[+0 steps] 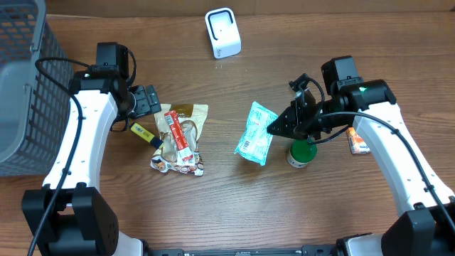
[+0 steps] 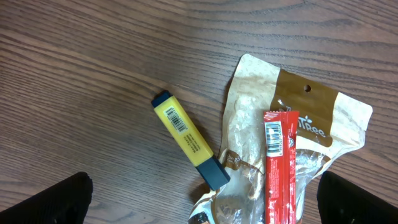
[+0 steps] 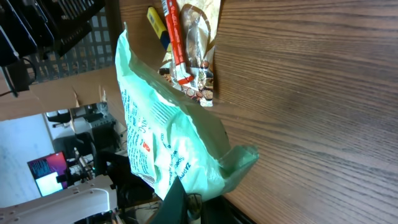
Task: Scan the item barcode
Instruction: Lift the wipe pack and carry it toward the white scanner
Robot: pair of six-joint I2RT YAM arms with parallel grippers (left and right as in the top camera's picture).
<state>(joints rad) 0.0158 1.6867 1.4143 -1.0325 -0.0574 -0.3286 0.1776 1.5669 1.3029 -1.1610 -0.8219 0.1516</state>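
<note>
My right gripper (image 1: 274, 126) is shut on one edge of a mint-green packet (image 1: 255, 134), which hangs tilted just above the table. In the right wrist view the packet (image 3: 165, 134) fills the left side, pinched at its lower end by my right gripper (image 3: 186, 204). A white barcode scanner (image 1: 222, 32) stands at the back centre, apart from both arms. My left gripper (image 1: 151, 102) is open over a yellow highlighter (image 2: 188, 139), a red snack bar (image 2: 279, 168) and a brown pouch (image 2: 305, 121). Both dark fingers (image 2: 55, 200) show at the bottom corners, holding nothing.
A grey wire basket (image 1: 21, 92) stands at the left edge. A green-capped bottle (image 1: 302, 153) sits under the right arm, with an orange packet (image 1: 357, 142) to its right. A clear patterned wrapper (image 1: 178, 163) lies by the red bar.
</note>
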